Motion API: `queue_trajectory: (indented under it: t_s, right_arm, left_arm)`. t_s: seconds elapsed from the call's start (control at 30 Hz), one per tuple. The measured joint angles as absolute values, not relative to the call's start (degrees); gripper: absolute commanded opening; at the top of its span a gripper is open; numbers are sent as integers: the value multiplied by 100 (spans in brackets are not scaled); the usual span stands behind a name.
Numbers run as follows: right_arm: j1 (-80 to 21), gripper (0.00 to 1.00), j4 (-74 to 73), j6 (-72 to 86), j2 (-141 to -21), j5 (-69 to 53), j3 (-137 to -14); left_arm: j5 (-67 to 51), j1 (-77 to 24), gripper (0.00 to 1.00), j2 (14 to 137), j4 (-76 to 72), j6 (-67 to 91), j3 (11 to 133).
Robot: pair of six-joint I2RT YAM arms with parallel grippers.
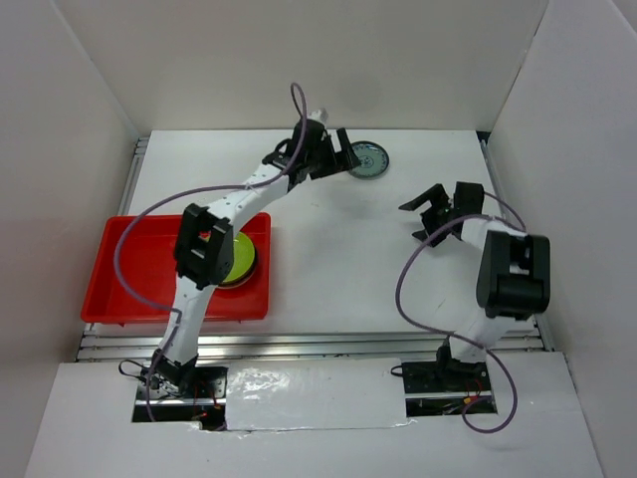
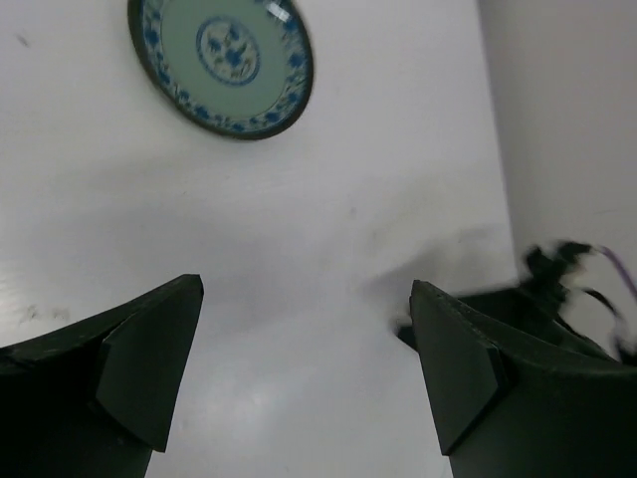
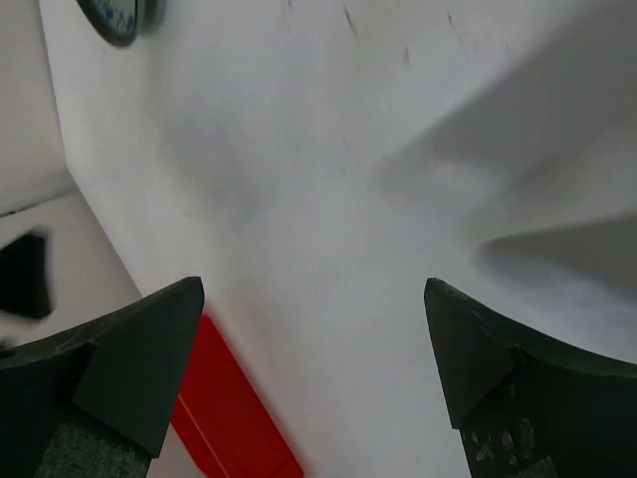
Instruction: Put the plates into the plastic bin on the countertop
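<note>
Grippers on both arms are seen spread wide with nothing between the fingers. Nearest the arm bases, the red plastic bin (image 1: 109, 299) is set on the left of the white countertop (image 1: 328, 249), just behind the metal rail (image 1: 318, 344). That spot is judged to put it within easy reach of the left arm (image 1: 204, 249), which crosses above it. A lime green plate (image 1: 244, 264) is seen inside on top of a stack. Darker rims show beneath it, but the count cannot be told because the arm hides much of the pile. Further in, on the right, the right gripper (image 1: 423, 217) is held above bare tabletop, well apart from any plate. It is on the move there, and the other arm's path is kept clear. At the far side, the left gripper (image 1: 348, 154) is stretched out just beside the blue-grey patterned plate (image 1: 370, 159), the only plate seen lying outside the bin. In the left wrist view this plate (image 2: 221, 65) lies flat ahead of the open fingers (image 2: 149, 368) and off to their left, not yet between them. The wide spread is judged to be preparation for straddling its rim, so the task appears nearly finished.
</note>
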State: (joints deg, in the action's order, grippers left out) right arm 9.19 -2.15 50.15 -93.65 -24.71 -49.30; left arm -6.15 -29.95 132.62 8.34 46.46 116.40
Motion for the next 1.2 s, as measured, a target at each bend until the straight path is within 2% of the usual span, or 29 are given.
queue_trajectory:
  t_s: [0.23,0.5,0.77,0.87,0.9,1.0,1.2]
  right_arm:
    - [808,100,-213,5288,-11439,-2429,-6993]
    - [615,98,-792,5417,-12803,-2418,-9137]
    - [427,93,-2259,5196,-14287,-2309,-11926]
    - [377,82,-2746,5116,-14700,-2294,-12731]
    - [370,76,-2882,5109,-14800,-2305,-12910]
    - [353,71,-3118,5129,-14973,-2392,-13192]
    - [252,67,-3345,5240,-15279,-2593,-13684]
  left_arm:
    - [974,-3393,99,10481,2836,4189,11594]
    - [2139,-2753,99,7636,4163,3992,9671]
    - [2353,-2191,99,6219,5157,3592,8123]
    - [2320,-2093,99,5651,5343,3479,7782]
    - [2298,-2084,99,5485,5391,3452,7721]
    - [2263,-2053,99,5100,5507,3363,7647]
    - [2204,-2010,99,4893,5531,3148,7612]
